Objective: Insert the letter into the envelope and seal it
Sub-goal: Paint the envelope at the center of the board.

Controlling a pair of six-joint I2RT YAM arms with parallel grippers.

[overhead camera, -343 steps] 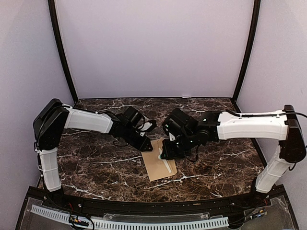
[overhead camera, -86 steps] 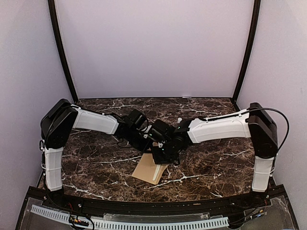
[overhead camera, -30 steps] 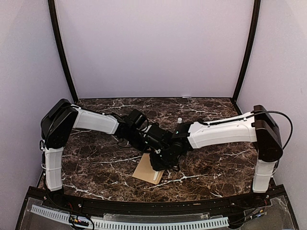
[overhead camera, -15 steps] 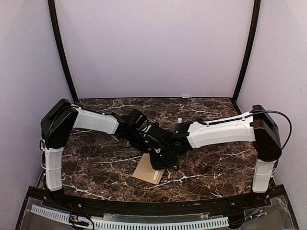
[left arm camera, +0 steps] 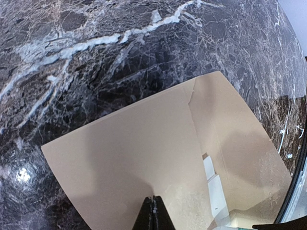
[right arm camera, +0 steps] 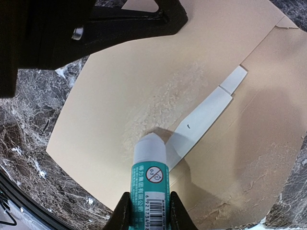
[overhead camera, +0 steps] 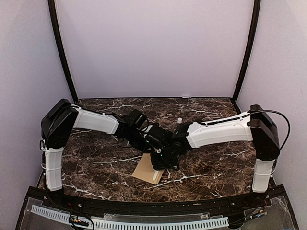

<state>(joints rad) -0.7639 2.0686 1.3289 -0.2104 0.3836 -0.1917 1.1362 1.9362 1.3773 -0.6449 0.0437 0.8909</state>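
Right wrist view: one glue stick (right arm camera: 149, 177) clamped in right gripper (right arm camera: 149, 210), white tip set on one envelope (right arm camera: 110, 96). Envelope laid flat on marble table (right arm camera: 19, 129), flap opened. One white strip (right arm camera: 206, 112) seen along fold. Left gripper (left arm camera: 152, 213) closed, empty, tips over envelope. Top view: envelope's far end hidden by two wrists.

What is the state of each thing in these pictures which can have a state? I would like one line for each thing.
Plain kraft-brown paper envelope: lying flat on the dark marble table, flap open, not sealed.
Glue stick with green label and white tip: uncapped, tip down on the envelope.
Left gripper: jaws shut, tips resting on the envelope.
Right gripper: jaws shut on the glue stick.
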